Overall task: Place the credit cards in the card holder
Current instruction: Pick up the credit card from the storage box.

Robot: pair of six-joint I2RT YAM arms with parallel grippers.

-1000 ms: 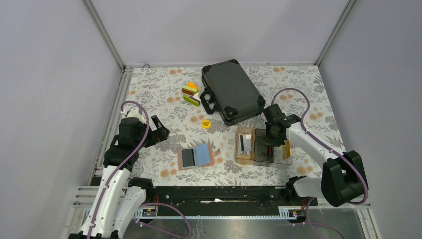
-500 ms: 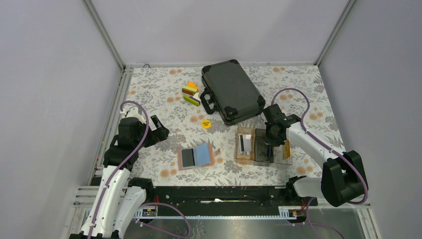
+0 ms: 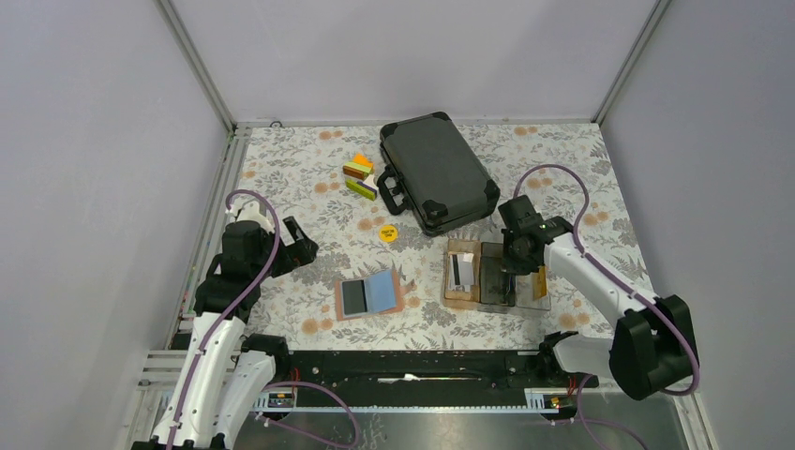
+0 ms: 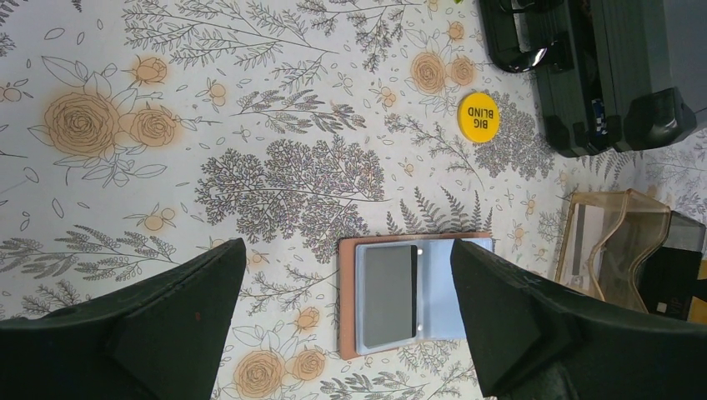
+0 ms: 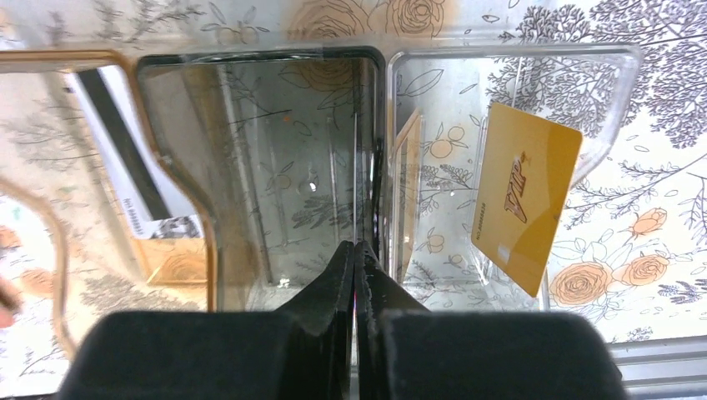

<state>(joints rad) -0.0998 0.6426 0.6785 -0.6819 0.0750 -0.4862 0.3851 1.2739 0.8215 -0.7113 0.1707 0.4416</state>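
The salmon-pink card holder [image 3: 370, 295] lies open on the table, also in the left wrist view [image 4: 417, 292], with a dark credit card [image 4: 388, 292] in its left blue-grey pocket. My left gripper [image 3: 305, 248] is open and empty, hovering up and left of it [image 4: 348, 248]. My right gripper [image 3: 511, 270] is down in the dark middle compartment of the clear tray [image 3: 448, 298], shut [image 5: 357, 246] on a thin card seen edge-on. An orange-yellow card [image 5: 525, 196] leans in the right compartment. A white-grey card [image 5: 133, 192] lies in the amber left one.
A black hard case [image 3: 436, 173] lies behind the tray, close to my right arm. A round yellow disc [image 3: 387, 232] sits between the case and the card holder. Coloured blocks [image 3: 359, 176] are at the back. Metal frame posts and grey walls bound the table.
My right arm has shifted slightly, its elbow moving right, while the gripper stays in the middle compartment. The left arm has barely moved.
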